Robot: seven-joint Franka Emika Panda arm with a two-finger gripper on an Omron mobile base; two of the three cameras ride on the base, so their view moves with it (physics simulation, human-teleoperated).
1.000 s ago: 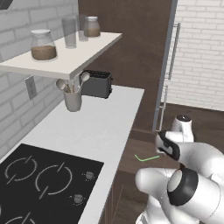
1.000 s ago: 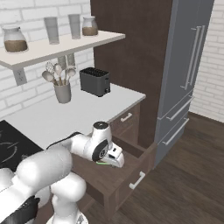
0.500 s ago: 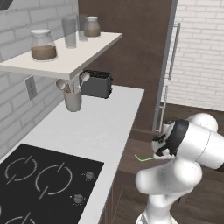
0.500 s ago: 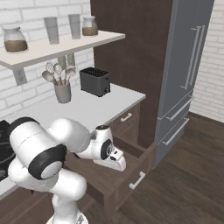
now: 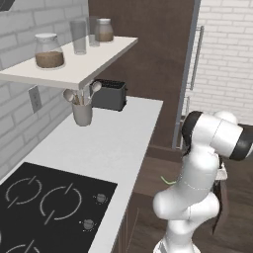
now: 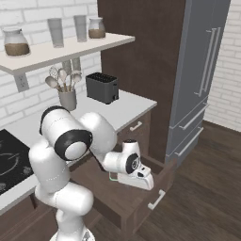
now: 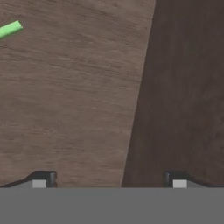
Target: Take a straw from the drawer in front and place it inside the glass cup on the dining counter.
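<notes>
Item: straw (image 7: 9,29), green, lying on the floor of the open drawer (image 6: 162,176). Fingers (image 7: 110,179) standing wide apart, gripping nothing, hovering beside it. Handling: should be centring over the stick, fingers straddling it crosswise, before descending.

place: a rendered home kitchen | walls: white brick | worktop (image 5: 118,143): white, with a black cooktop (image 5: 44,207) | shelf (image 6: 70,49): jars and tall glasses | counter items: black toaster (image 6: 101,87), cup of utensils (image 6: 67,94) | cabinets: dark brown wood | grey fridge (image 6: 202,75) | floor: wood
</notes>
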